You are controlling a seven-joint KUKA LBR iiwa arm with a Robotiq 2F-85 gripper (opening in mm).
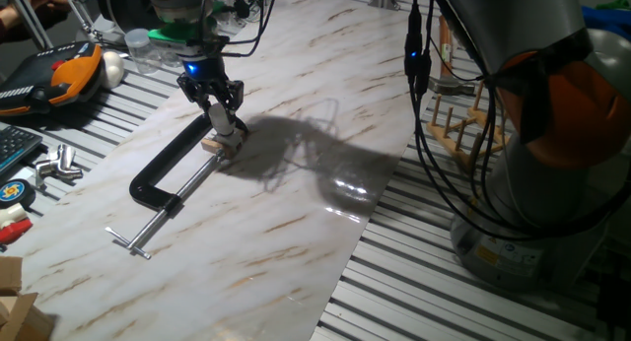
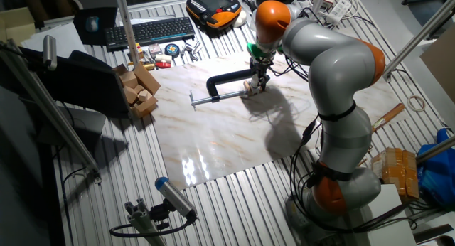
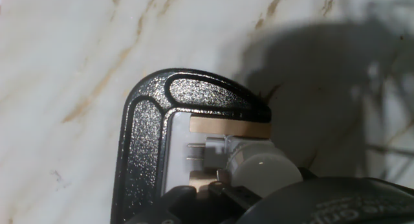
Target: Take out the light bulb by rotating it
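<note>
One clamp [image 1: 173, 173] lies on the marble tabletop [image 1: 296, 213], holding one wooden block [image 1: 216, 144] with one bulb [image 3: 262, 172] in it. One gripper [image 1: 223, 112] hangs over them. At the far left sit one keyboard [image 2: 149, 30] and one orange pendant [image 2: 213, 8].

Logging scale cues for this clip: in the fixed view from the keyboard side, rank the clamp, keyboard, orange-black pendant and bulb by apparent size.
1. Keyboard
2. Clamp and pendant: look alike, and the pendant is farther off, so unranked
3. Bulb: tiny, mostly hidden by the pincer
</note>
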